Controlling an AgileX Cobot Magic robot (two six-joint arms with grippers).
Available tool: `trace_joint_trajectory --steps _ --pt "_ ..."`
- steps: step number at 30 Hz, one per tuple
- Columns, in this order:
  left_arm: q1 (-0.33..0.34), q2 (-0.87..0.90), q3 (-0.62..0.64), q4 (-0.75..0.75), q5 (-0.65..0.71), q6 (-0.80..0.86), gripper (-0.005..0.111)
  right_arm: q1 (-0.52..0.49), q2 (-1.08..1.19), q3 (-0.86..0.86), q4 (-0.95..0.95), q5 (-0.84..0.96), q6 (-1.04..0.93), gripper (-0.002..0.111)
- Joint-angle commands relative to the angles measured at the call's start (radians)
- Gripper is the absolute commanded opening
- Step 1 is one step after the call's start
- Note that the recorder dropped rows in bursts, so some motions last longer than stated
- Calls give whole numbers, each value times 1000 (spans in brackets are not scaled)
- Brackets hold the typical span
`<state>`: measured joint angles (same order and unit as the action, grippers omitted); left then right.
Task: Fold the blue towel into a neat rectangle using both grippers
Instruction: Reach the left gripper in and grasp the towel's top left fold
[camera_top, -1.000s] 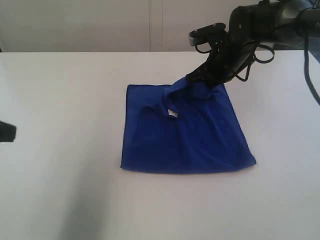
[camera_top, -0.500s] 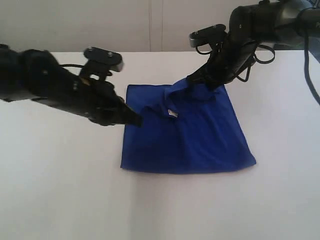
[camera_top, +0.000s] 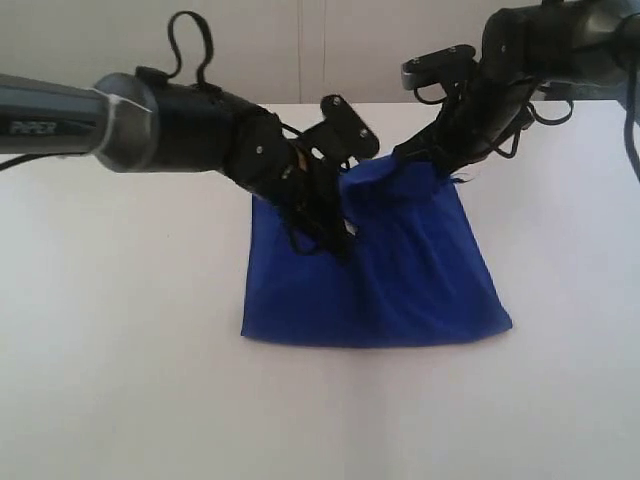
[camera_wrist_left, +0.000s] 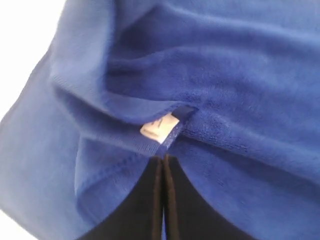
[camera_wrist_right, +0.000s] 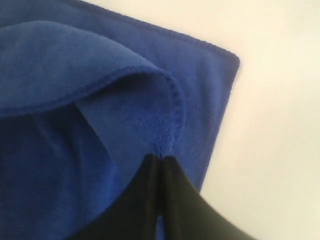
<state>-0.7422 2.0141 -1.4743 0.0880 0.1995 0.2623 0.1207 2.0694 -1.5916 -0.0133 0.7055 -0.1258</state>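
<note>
- Though the blue towel (camera_top: 400, 290) lies near the middle of the tabletop (camera_top: 120, 380) as a rough, skewed square, it looks doubled over already, so at least 1 fold seems done.
- The right gripper (camera_top: 432, 160) has its jaws pressed together on the upper layer's corner toward the far right of the tabletop. It holds that corner raised off the layer beneath.
- The left gripper (camera_top: 335, 235) has its fingers together, with the tips in the air above a rumpled hem just beside the white label (camera_wrist_left: 159, 127). Whether any cloth is caught between them, I cannot tell.
- Left to do, by my judgement: flatten the bunched far side, line up the edges, probably make 1 more fold, and release whatever is held.
</note>
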Motion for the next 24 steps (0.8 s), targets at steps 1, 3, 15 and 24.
trace_joint_trajectory --steps 1,3,15,24 --pt "-14 56 -72 80 34 -4 0 -8 -12 -4 13 -6 -10 0" --pt "-14 71 -90 80 12 -37 0 -8 -12 -4 13 -11 -10 0" --pt "-18 93 -104 74 -59 -243 31 -8 -6 -4 13 -33 -10 0" --pt "-18 144 -109 74 -110 -427 33 -8 16 -4 13 -26 -10 0"
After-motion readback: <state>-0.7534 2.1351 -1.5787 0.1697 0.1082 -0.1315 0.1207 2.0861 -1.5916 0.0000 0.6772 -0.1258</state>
